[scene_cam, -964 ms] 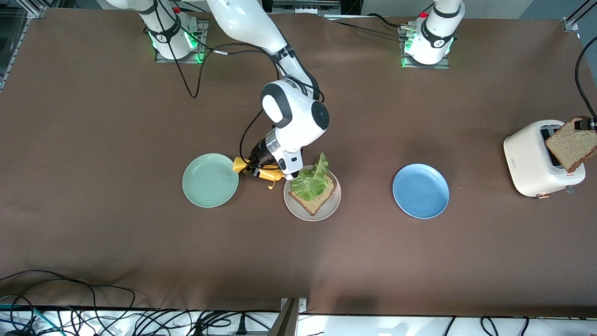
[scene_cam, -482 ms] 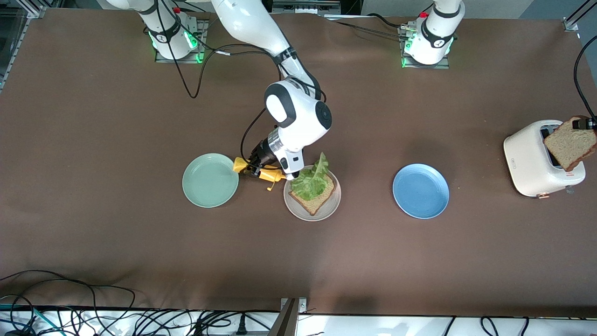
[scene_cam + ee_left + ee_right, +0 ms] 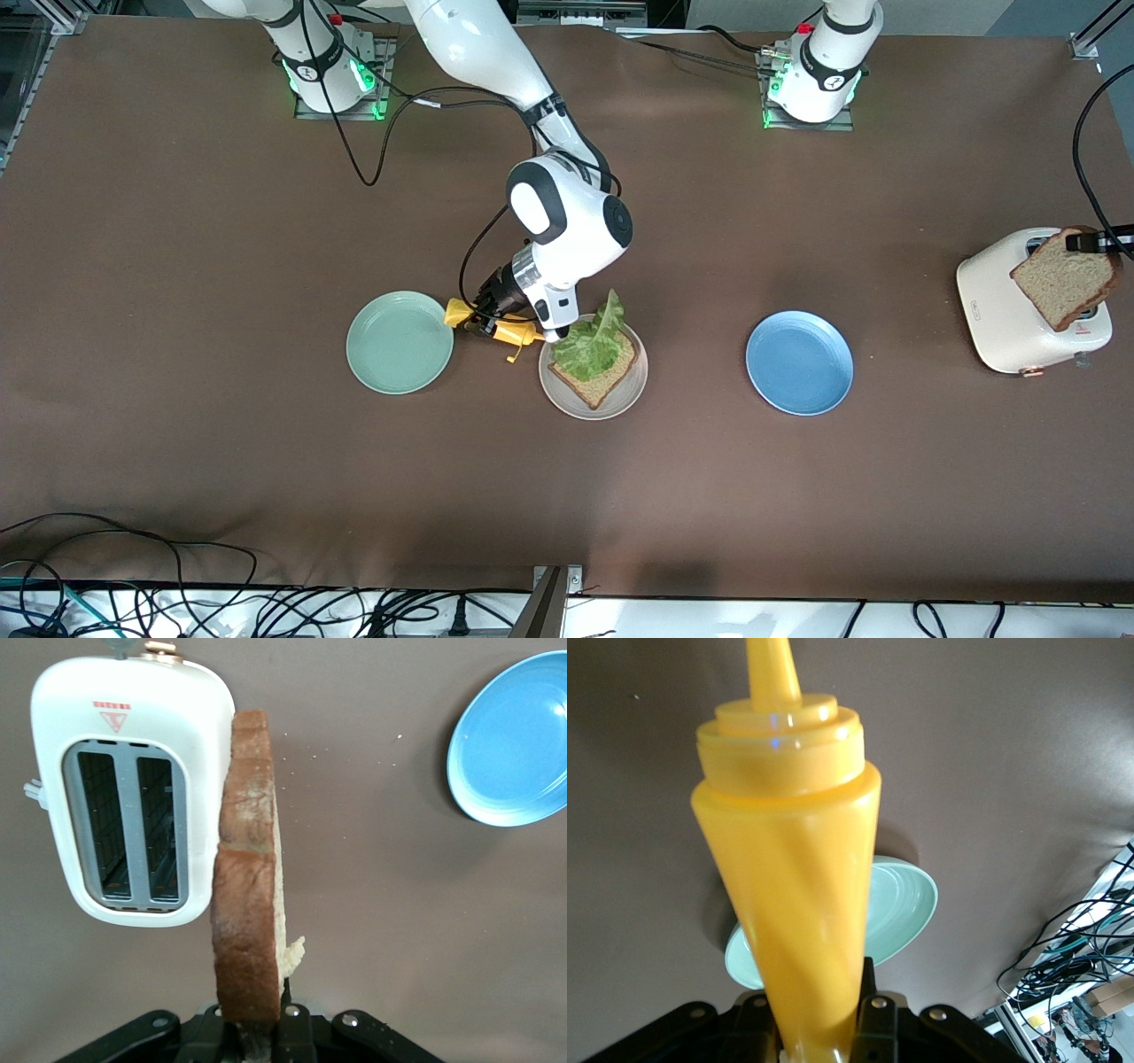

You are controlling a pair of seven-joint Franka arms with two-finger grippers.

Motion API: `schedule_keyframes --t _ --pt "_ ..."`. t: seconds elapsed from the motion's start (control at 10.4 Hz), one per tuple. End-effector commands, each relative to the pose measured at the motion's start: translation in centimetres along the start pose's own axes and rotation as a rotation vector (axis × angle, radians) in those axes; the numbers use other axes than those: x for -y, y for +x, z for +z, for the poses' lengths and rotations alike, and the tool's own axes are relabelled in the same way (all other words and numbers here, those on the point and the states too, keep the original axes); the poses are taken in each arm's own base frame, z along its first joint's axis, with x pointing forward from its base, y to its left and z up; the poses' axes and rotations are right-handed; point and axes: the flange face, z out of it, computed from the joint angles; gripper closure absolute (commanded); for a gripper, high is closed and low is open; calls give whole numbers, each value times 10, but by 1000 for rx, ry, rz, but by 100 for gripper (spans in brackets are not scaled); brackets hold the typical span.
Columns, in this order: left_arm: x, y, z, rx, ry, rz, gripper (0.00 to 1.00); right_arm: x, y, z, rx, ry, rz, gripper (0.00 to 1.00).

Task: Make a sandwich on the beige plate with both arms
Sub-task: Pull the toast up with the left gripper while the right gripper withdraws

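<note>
The beige plate (image 3: 625,395) holds one slice of brown bread (image 3: 601,383) with a ruffled lettuce leaf (image 3: 594,346) on top. My right gripper (image 3: 493,321) (image 3: 819,1028) is shut on a yellow squeeze bottle (image 3: 512,332) (image 3: 788,886), over the table between the mint-green plate and the beige plate. Over the white toaster, my left gripper (image 3: 1095,239) (image 3: 261,1032) is shut on a second bread slice (image 3: 1061,276) (image 3: 246,886), which hangs by one edge.
A mint-green plate (image 3: 399,342) (image 3: 899,904) lies toward the right arm's end. A blue plate (image 3: 799,361) (image 3: 514,753) lies between the beige plate and the toaster (image 3: 1019,310) (image 3: 124,788). Cables (image 3: 177,594) run along the table's nearest edge.
The left gripper has carried its bread slice a little toward the right arm's end, farther over the toaster. The right arm has shifted slightly, with the bottle almost where it was.
</note>
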Motion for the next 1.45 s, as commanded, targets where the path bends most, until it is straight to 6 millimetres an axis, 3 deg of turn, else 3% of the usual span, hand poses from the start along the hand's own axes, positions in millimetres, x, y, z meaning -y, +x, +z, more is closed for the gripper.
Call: schedule_keyframes --t 0.0,0.48,0.67,0.96,1.35 --pt "-25 -2 -2 9 -20 -15 100 -5 -1 -8 17 -35 20 100" --pt "-35 0 2 27 -47 -20 100 -36 -34 4 -70 79 36 100" --pt "-47 -1 4 45 -86 -34 100 -62 -67 17 -141 173 62 100" --pt "-85 4 11 79 -77 -48 100 -93 -116 44 -277 296 40 100" --pt "-165 14 24 118 -133 -118 100 -133 -174 70 -453 452 -10 100"
